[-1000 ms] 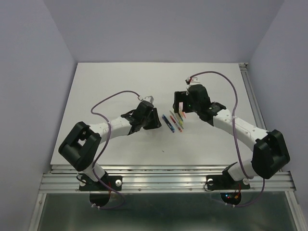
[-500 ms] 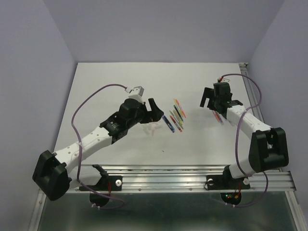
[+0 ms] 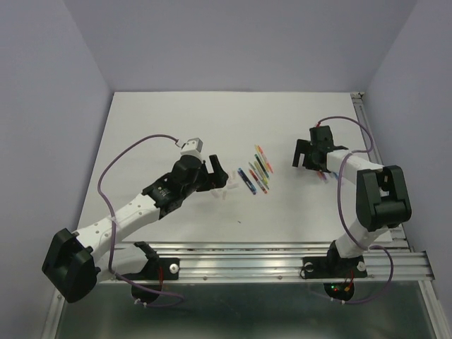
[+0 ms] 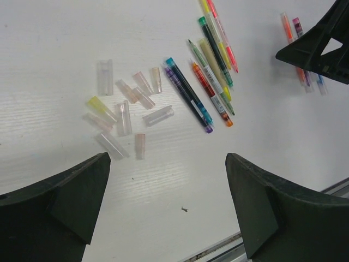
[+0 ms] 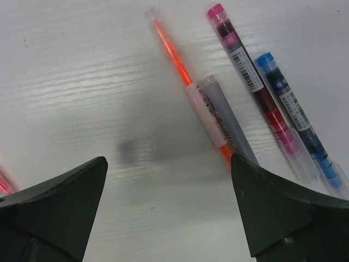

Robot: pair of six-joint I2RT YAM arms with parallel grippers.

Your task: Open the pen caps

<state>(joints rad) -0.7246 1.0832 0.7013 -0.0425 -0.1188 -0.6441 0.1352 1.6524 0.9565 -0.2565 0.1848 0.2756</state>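
- Pen caps (image 4: 125,109): roughly ten loose translucent tubes lie scattered on the table (image 4: 54,33), just left of the middle pens (image 4: 210,82). We judge most of the job done.
- Middle pens: about seven, bunched side by side, tips look bare.
- Orange pen (image 5: 204,112), pink pen (image 5: 245,68) and blue pen (image 5: 286,101) lie apart on the right. Pink and blue seem capped at the lower end, likely the remainder; orange we cannot tell.
- Left gripper (image 4: 168,164) is spread wide, empty, above the caps. Right gripper (image 5: 169,164) is spread wide, empty, over those three.
- Left wrist gives the cap count, right wrist the cap detail. Top view shows only coloured streaks plus both arms.
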